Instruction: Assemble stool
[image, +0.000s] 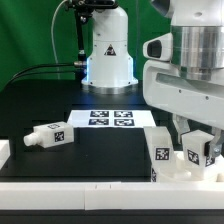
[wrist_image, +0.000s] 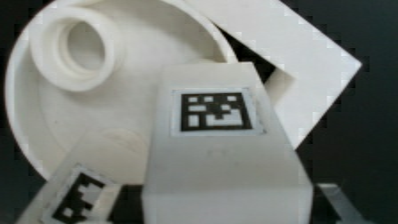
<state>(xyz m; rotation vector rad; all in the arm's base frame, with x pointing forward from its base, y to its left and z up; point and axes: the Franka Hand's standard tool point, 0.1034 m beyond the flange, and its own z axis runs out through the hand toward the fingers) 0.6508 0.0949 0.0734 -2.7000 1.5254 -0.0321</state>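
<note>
The claw (image: 196, 138) is closed on a tagged leg (wrist_image: 214, 150) of the stool, at the exterior view's right near the front of the bench (image: 40, 100). In the wrist view the seat disc (wrist_image: 98, 120) sits directly beyond this leg, its round socket hole (wrist_image: 80, 50) exposed. A second tagged leg (image: 160, 155) stands just beside the gripped one. A third leg (image: 50, 135) lies well apart toward the exterior view's left. The marker board (image: 110, 118) lies flat mid-bench.

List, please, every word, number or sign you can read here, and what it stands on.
No legible words or numbers.
Black-and-white warning triangle, symbol unreadable: white robot base.
Square black-and-white tags, patterns not text: marker board, lying white blocky plastic leg, held white plastic leg.
</note>
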